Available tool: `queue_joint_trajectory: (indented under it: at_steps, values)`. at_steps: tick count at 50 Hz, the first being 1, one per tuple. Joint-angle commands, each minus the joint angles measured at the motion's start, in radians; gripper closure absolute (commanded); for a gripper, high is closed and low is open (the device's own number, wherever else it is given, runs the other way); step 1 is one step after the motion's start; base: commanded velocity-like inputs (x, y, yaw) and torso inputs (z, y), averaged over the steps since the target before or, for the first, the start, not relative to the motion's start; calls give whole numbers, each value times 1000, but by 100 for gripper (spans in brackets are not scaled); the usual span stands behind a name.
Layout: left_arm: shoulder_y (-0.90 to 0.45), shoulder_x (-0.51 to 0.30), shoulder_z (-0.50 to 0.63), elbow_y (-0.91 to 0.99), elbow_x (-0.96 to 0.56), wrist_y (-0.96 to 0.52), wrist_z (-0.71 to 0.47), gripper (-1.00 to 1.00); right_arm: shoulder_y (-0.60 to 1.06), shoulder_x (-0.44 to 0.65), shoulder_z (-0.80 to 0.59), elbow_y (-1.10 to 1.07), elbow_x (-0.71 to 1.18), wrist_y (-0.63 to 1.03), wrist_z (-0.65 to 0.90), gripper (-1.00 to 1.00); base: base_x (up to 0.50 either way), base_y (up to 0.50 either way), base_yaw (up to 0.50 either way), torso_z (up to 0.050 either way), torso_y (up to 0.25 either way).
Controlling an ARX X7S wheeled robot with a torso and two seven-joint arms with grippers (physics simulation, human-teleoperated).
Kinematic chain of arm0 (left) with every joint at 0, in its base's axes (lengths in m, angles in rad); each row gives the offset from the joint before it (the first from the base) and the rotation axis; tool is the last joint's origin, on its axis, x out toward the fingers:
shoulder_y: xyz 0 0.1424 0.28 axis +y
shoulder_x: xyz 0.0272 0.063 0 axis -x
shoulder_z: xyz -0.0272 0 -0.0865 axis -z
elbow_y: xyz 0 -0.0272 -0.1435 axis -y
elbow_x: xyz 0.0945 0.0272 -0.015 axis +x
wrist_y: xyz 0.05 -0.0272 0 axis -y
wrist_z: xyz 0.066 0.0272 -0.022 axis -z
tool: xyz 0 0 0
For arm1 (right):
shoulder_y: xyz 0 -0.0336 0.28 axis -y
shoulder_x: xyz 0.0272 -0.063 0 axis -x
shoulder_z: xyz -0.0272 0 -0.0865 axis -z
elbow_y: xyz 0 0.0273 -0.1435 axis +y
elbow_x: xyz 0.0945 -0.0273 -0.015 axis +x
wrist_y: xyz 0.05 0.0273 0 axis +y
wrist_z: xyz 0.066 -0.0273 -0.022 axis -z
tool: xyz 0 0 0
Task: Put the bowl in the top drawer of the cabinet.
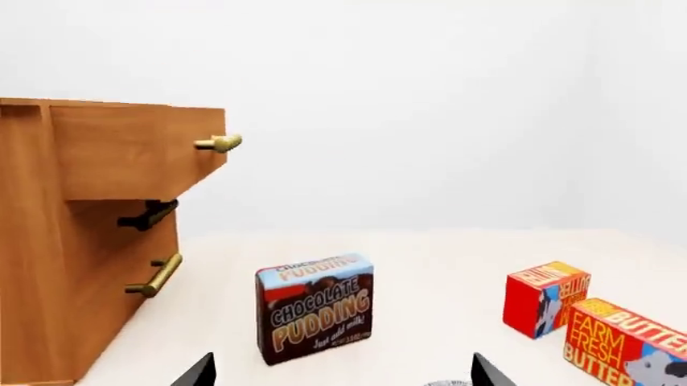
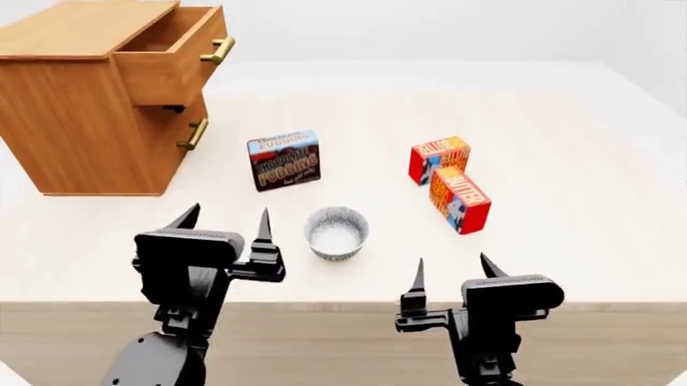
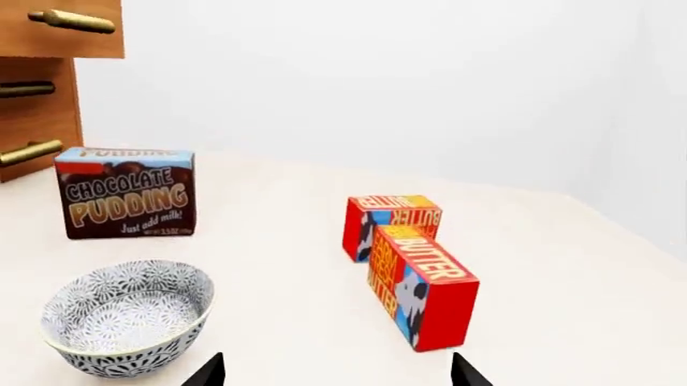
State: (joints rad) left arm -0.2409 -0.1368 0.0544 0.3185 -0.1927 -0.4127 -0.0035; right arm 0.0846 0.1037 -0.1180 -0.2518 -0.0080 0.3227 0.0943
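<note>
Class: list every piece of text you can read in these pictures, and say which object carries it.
"CHOCOLATE PUDDING", "Just add milk!": pudding box; the smaller print is blurred.
"BUTTER": nearer butter box.
"BUTTER": farther butter box.
"FARM FRESH BUTTER": nearer butter box, left wrist view.
No text on the bowl or cabinet.

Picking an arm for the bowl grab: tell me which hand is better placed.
Left. The left hand is open beside the bowl, on the side of the open top drawer. The right hand sits farther away.
</note>
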Motion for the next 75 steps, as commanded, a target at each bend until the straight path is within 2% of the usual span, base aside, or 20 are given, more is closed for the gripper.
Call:
queue_joint_trajectory:
  at_steps: [1,7,16,28,37,45,56,75]
  values:
    - [-215,-28,-15,69,-79,-234,-1,-100,82,17,29,-102,44,175,-6,-100,0,0,0,50,0]
    - [-367,-29,-30,27,-113,-354,-13,-100,139,22,64,-104,82,255,-7,-100,0,0,0,50,0]
    - [-612,-17,-73,-56,-185,-523,-28,-100,171,53,37,-209,78,349,-9,-100,0,0,0,50,0]
    - [-874,-4,-38,-192,-194,-651,-51,-100,207,59,25,-162,80,338,-4,-100,0,12,0,50,0]
    - [-1038,4,-14,-308,-219,-759,-41,-100,197,69,17,-163,82,313,-3,-100,16,475,0,31,0]
    - [-1083,-4,11,-425,-219,-766,-15,-100,197,73,0,-150,83,284,-6,-100,296,445,0,0,0]
    - [-1120,-8,13,-526,-220,-797,-18,-100,184,86,-20,-171,91,275,-17,-100,500,108,0,0,0]
    - [-1126,9,15,-664,-202,-737,-36,-100,164,111,-38,-197,88,257,-13,-100,500,73,0,0,0]
